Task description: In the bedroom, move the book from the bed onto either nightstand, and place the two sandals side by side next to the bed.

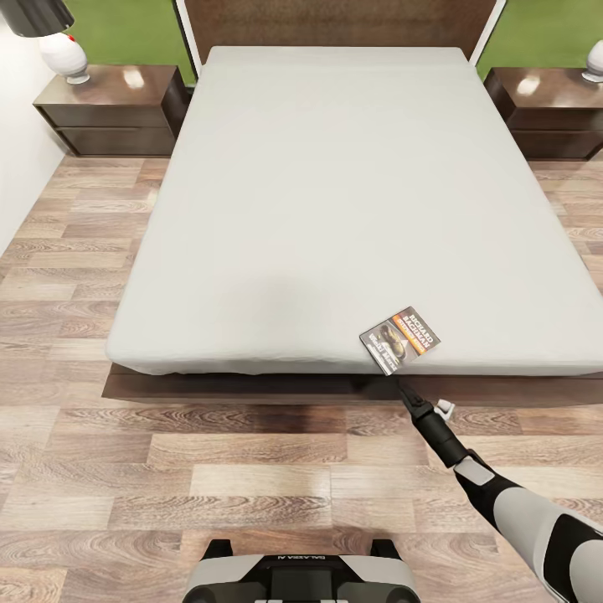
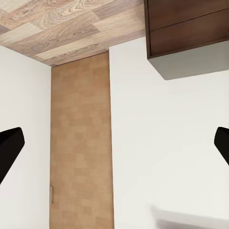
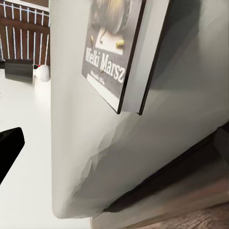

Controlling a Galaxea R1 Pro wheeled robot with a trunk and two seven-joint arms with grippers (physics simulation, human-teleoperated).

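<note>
The book (image 1: 400, 339) lies flat on the bed (image 1: 335, 209), at the mattress's near right edge, its dark cover and orange and white lettering facing up. My right gripper (image 1: 404, 392) reaches from the lower right and stands just below the book, at the level of the dark bed frame (image 1: 251, 388), apart from the book. In the right wrist view the book (image 3: 114, 47) overhangs the mattress side a little, and one dark fingertip (image 3: 9, 150) shows far out at the picture's edge, so the jaws stand open. My left gripper (image 2: 114, 143) is open and holds nothing. The sandals are out of view.
Two dark nightstands flank the headboard, one at the left (image 1: 113, 109) and one at the right (image 1: 548, 113), each bearing a white lamp (image 1: 65, 54). Wood-plank floor (image 1: 209, 477) lies between the bed and my base (image 1: 301, 578). The left wrist view faces a white wall, a wooden door (image 2: 81, 143) and a dark cabinet (image 2: 186, 24).
</note>
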